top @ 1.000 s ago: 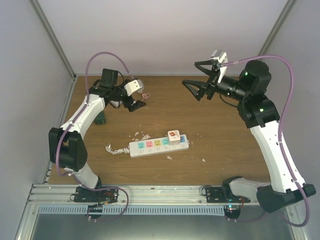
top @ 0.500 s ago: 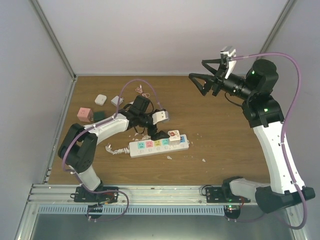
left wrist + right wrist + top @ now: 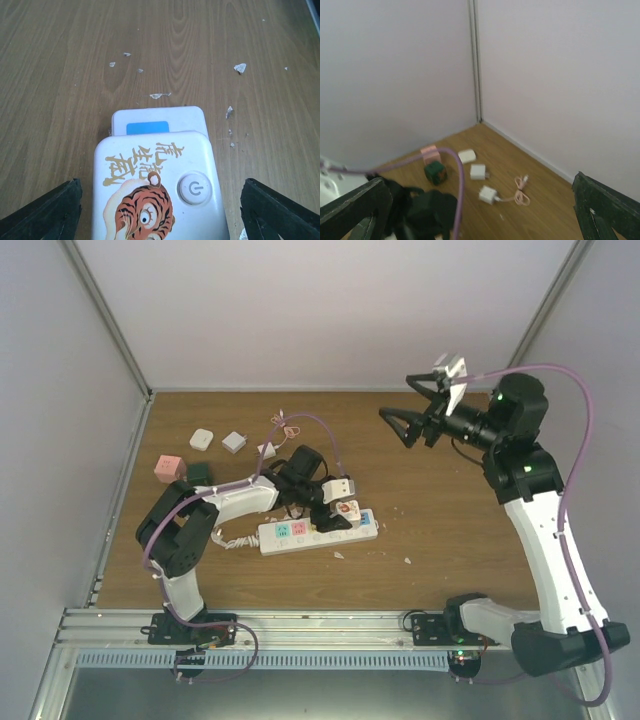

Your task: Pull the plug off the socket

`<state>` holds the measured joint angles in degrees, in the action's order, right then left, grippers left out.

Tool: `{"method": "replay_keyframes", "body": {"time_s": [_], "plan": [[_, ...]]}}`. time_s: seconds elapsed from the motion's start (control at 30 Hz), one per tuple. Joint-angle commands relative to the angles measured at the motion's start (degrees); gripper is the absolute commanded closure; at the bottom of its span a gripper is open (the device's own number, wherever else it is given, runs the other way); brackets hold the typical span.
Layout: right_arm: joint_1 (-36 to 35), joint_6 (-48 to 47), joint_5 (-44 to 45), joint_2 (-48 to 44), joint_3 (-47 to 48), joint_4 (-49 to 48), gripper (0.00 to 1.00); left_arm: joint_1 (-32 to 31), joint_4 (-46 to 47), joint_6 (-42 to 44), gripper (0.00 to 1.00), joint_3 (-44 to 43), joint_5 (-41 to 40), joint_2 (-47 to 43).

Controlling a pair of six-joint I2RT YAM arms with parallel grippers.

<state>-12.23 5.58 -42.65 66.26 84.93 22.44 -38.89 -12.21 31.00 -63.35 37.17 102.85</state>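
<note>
At the far left of the table [image 3: 450,510] a pink cube [image 3: 168,468] sits just beside a green cube [image 3: 198,474]. Two small white adapters [image 3: 202,438] lie near them, with a white charger [image 3: 268,450] and its looped pink cable [image 3: 288,423] a little further right. The left arm [image 3: 215,505] stretches low across the table towards the centre. The socket [image 3: 300,532] lies flat near the middle of the table, long side running left to right, its bundled cord [image 3: 228,538] at the left end. The plug [image 3: 157,190], a white block bearing a tiger picture and a round power button [image 3: 194,189], is seated on the socket just short of its right end. One blue outlet face [image 3: 147,127] shows beyond it. The left gripper [image 3: 160,186] is spread wide, one finger on either side of the plug, each clearly apart from it. White flecks [image 3: 240,67] dot the wood around the socket. The right arm [image 3: 545,540] stands raised at the right. The right gripper [image 3: 396,398] hangs high above the table, fingers parted and holding nothing.
</note>
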Motion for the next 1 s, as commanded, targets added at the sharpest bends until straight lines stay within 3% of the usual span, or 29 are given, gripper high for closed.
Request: {"method": "replay_keyframes", "body": {"time_s": [0.0,0.13,0.5,0.67,0.97], "plan": [[1.1,-15.0,-0.3,-2.0,-7.8,3.3,0.00,-1.5,4.8,-0.5,0.14,1.5,-2.8,0.6],[1.9,-23.3,-0.3,-3.3,-15.4,3.6,0.00,-2.2,4.5,-0.7,0.21,0.9,-4.4,1.6],[4.6,-56.2,2.3,0.3,-32.5,10.0,0.00,-3.1,3.3,-0.7,0.56,-0.5,-4.8,0.2],[4.5,-70.1,0.5,3.4,-38.1,13.2,0.06,-3.1,2.5,-0.9,0.62,-1.3,-0.6,-1.1],[1.7,-75.5,0.5,10.2,-40.1,13.1,0.21,-2.4,2.1,1.0,0.71,-1.9,4.1,-1.2]]}}
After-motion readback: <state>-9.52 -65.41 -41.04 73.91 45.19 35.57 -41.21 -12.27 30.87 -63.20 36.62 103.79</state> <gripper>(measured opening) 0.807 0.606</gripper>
